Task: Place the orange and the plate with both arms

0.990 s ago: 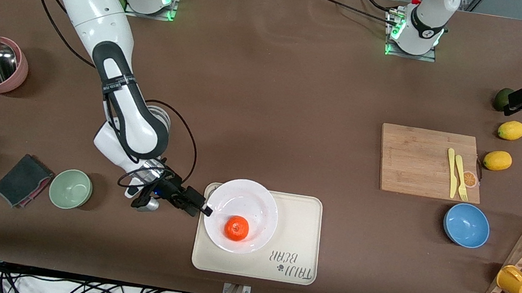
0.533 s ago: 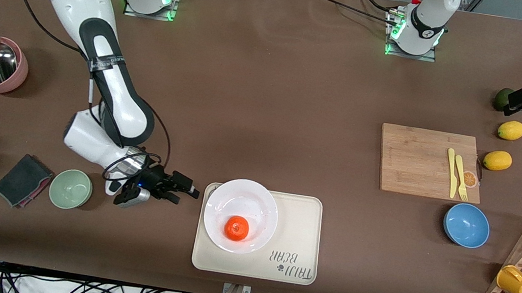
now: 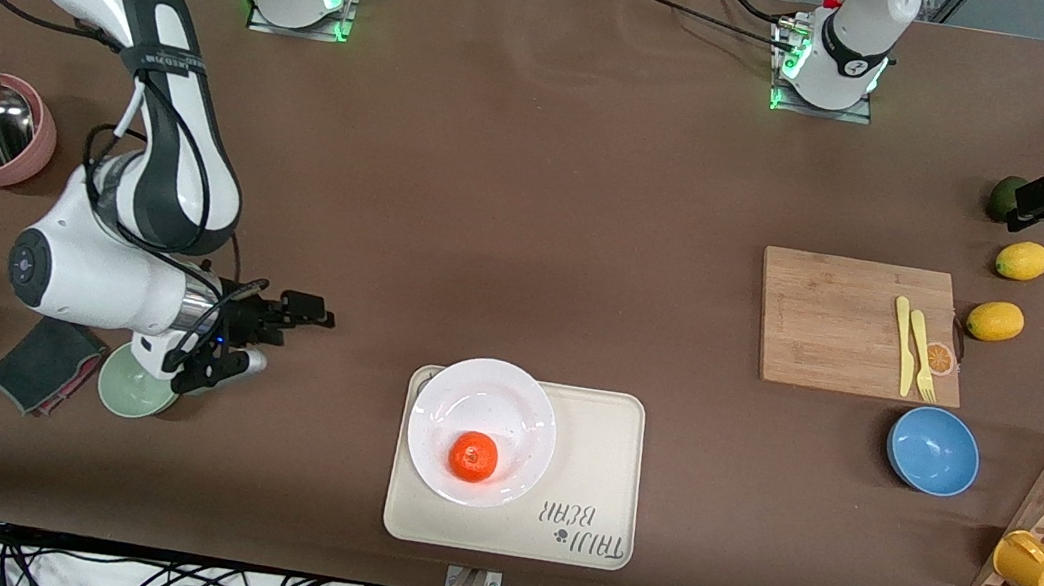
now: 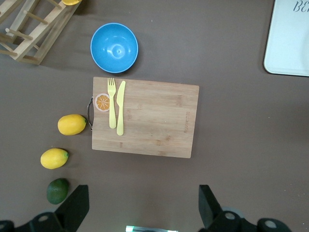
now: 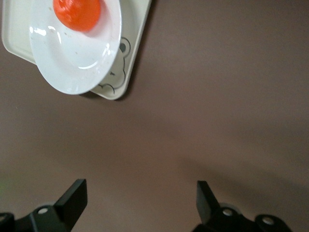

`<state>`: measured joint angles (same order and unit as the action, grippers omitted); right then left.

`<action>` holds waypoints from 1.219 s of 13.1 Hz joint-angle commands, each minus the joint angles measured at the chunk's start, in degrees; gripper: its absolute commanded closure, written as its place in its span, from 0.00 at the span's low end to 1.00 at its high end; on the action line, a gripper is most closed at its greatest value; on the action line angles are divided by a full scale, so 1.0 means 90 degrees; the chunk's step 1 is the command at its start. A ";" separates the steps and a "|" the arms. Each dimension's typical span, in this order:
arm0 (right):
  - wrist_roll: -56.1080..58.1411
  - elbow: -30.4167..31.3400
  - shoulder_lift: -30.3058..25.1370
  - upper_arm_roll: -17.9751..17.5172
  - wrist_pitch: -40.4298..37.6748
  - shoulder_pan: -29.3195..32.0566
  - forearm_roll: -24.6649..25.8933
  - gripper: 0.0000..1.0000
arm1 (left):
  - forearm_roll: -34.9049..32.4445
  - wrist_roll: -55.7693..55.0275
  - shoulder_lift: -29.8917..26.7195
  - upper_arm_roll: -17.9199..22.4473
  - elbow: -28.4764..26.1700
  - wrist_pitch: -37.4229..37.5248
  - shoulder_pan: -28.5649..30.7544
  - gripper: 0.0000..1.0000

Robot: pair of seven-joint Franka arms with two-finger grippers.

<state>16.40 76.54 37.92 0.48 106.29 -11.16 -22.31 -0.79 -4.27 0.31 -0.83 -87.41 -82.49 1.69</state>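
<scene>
The round, dimpled orange (image 3: 473, 456) is sitting in the glossy white plate (image 3: 508, 402), which is resting on the cream rectangular tray (image 3: 595, 464). The right gripper (image 3: 310, 312) is hovering, fingers wide and empty, over bare brown tabletop near a pale green bowl (image 3: 128, 389). The left gripper (image 3: 1034, 197) is waiting, fingers wide, over a dark green fruit (image 3: 1002, 196).

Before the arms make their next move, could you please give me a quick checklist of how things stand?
1. Orange rests on the plate: ok.
2. Plate sits on the cream tray: ok.
3. Right gripper open, empty, apart from the plate, over bare table: ok.
4. Left gripper open, empty, waiting above the dark green fruit: ok.
5. Right arm's wrist overhangs the pale green bowl; clearance: cannot tell.
</scene>
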 commanded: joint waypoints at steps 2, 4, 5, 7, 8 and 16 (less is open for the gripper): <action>-0.1312 -0.0116 -0.0502 -0.0015 -0.1123 -0.0196 0.1236 0.00 | 0.0127 0.0006 0.0053 0.0005 0.0141 0.0064 -0.0012 0.00; -0.1645 -0.0106 -0.0804 -0.0024 -0.1699 -0.0215 0.1568 0.00 | 0.0137 0.0006 0.0053 0.0005 0.0141 0.0064 -0.0012 0.00; -0.1704 -0.0087 -0.0960 -0.0024 -0.1982 -0.0245 0.1725 0.00 | 0.0137 0.0006 0.0053 0.0005 0.0141 0.0064 -0.0012 0.00; -0.1792 -0.0067 -0.1234 -0.0024 -0.2423 -0.0264 0.1882 0.00 | 0.0137 0.0006 0.0053 0.0005 0.0141 0.0064 -0.0012 0.00; -0.1957 -0.0067 -0.1380 -0.0024 -0.2541 -0.0274 0.1912 0.00 | 0.0137 0.0006 0.0053 0.0005 0.0141 0.0064 -0.0012 0.00; -0.2173 0.1510 -0.3360 0.0044 -0.2641 -0.0206 0.2517 0.00 | 0.0127 0.0006 0.0053 0.0005 0.0141 0.0064 -0.0021 0.00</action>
<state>-2.30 79.25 16.24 0.53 78.55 -13.27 -0.78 -0.78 -4.27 0.34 -0.85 -87.40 -82.49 1.56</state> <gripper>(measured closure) 0.000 0.000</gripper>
